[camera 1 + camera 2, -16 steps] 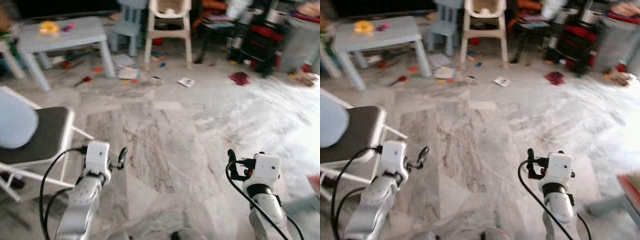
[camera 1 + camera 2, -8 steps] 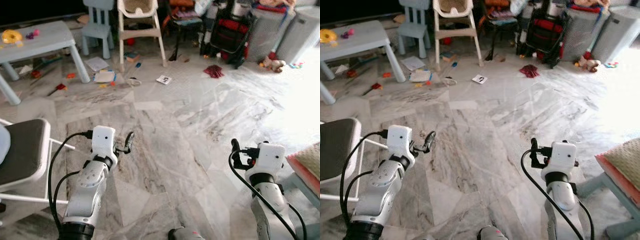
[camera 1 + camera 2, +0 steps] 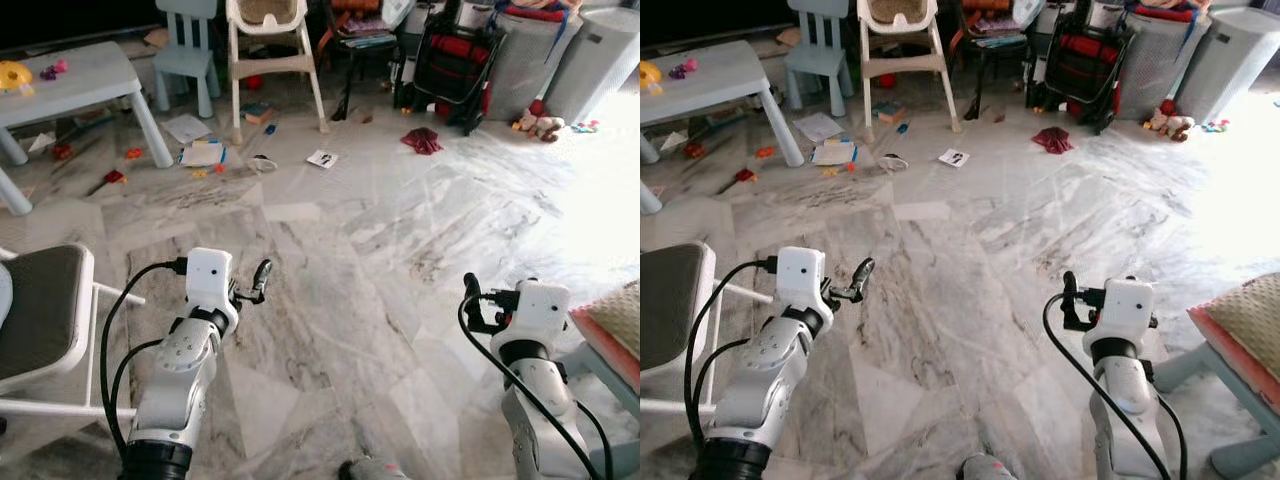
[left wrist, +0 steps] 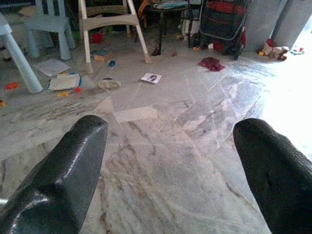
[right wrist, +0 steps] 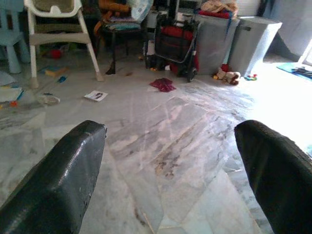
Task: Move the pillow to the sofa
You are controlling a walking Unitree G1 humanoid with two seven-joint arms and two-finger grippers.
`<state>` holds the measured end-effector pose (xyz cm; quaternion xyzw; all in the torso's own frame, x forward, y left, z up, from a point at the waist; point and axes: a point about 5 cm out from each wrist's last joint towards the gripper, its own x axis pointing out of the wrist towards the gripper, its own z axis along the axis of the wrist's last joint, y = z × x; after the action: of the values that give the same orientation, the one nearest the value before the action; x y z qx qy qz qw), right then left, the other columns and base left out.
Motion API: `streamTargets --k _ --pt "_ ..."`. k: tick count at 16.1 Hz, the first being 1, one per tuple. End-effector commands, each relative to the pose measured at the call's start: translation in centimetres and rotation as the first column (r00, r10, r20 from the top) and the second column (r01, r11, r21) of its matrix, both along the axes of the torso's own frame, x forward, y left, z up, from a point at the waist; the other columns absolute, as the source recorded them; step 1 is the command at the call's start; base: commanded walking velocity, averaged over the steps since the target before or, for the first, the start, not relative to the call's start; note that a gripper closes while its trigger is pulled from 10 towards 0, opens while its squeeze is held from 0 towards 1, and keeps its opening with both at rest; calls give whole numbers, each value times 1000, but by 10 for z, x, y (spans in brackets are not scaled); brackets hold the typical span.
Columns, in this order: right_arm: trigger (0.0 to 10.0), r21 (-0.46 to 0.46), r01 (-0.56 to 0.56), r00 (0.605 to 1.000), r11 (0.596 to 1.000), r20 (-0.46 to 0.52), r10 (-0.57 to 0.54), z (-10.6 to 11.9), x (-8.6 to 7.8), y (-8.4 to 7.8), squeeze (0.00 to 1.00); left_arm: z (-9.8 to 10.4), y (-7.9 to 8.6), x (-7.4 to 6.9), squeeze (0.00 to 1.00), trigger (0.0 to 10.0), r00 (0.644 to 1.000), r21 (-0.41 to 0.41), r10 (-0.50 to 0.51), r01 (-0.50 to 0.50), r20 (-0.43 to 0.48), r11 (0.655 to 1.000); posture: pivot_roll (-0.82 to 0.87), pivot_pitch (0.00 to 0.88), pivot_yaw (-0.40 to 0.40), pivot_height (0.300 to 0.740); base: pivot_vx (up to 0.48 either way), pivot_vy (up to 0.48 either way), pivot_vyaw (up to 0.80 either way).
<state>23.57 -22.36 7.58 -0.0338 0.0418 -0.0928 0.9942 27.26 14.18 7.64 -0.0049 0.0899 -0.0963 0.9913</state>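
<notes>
A sliver of a pale blue pillow shows at the far left edge, over the black seat of a white-framed chair. At the right edge, a beige woven cushion with a pink border rests on pale blue legs. My left gripper is held over the marble floor, open and holding nothing. My right gripper is held out the same way, just left of the cushion, also open and holding nothing. In the wrist views, both pairs of black fingers stand wide apart over bare floor.
At the back stand a grey children's table, a small blue chair, a high chair, a red-black stroller and grey bins. Papers and toys, a red cloth and a soft toy litter the floor.
The camera has swung to the right: the chair with the pale blue pillow slid to the left edge, and the beige cushion came into view at the right. Both arms have shifted a little.
</notes>
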Motion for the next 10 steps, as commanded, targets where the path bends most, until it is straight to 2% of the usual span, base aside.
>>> streamTargets --k 1,4,10 --pt "10000 4 7 1000 1000 -5 -7 0 0 -2 0 1 -3 1 0 10000 1000 -6 -15 15 4 1000 -75 0 17 740 300 277 -800" --pt "10000 12 -5 1000 1000 -27 5 -5 -2 0 0 -1 -4 -3 0 10000 1000 -10 -9 9 -1 1000 -53 0 -6 740 298 291 -800" --pt "10000 30 -46 998 998 -37 47 -9 3 17 0 -2 5 -5 0 10000 1000 13 7 -7 -5 1000 -24 0 -29 740 297 289 -800"
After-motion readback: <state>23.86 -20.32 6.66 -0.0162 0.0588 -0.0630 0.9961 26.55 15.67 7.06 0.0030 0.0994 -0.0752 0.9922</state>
